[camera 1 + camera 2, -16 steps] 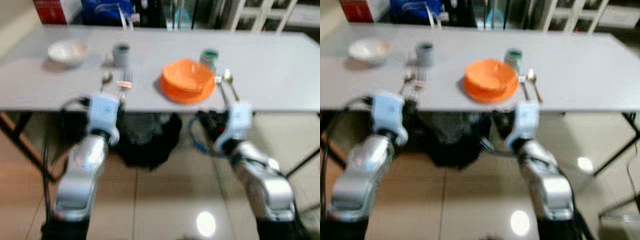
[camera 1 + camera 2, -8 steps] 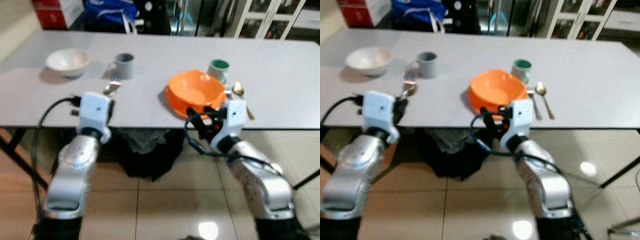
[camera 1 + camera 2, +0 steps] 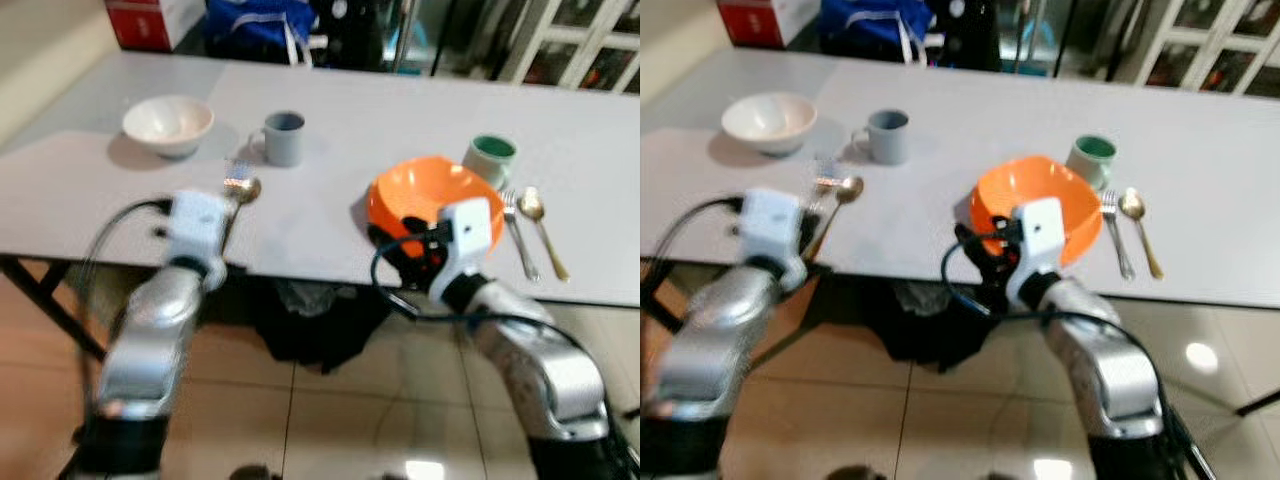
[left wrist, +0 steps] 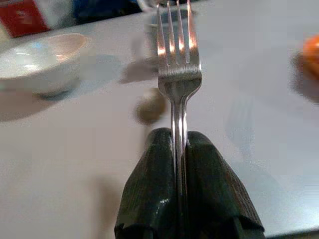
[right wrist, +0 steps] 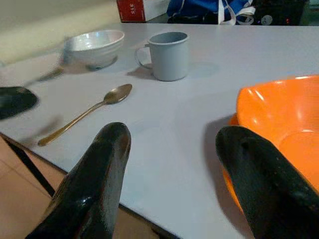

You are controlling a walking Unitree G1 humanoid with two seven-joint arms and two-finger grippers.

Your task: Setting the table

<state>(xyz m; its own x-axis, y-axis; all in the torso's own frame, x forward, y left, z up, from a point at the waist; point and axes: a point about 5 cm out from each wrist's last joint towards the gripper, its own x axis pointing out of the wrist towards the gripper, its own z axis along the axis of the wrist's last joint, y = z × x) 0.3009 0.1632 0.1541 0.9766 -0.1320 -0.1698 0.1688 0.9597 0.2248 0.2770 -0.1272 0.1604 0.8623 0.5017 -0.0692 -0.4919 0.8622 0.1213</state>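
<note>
My left gripper (image 4: 178, 137) is shut on a silver fork (image 4: 178, 59), tines pointing away over the grey table (image 3: 330, 215). It hovers at the table's front left, just beside a gold spoon (image 3: 845, 190) that lies on the top. Beyond them stand a white bowl (image 3: 168, 122) and a grey mug (image 3: 284, 137). My right gripper (image 5: 174, 149) is open at the front edge, right beside an orange bowl (image 3: 432, 200), with nothing between its fingers. A green cup (image 3: 490, 158), a second fork (image 3: 518, 235) and a second spoon (image 3: 540, 225) lie right of the orange bowl.
A red box (image 3: 150, 18) and a blue bag (image 3: 260, 25) sit behind the table's far edge. A black bag (image 3: 320, 320) lies on the tiled floor under the table. A dark table leg (image 3: 50, 305) slants at the left.
The camera has shifted, so the table scene sits further right. My right gripper moved level to beside the orange bowl. The left gripper stays near the gold spoon.
</note>
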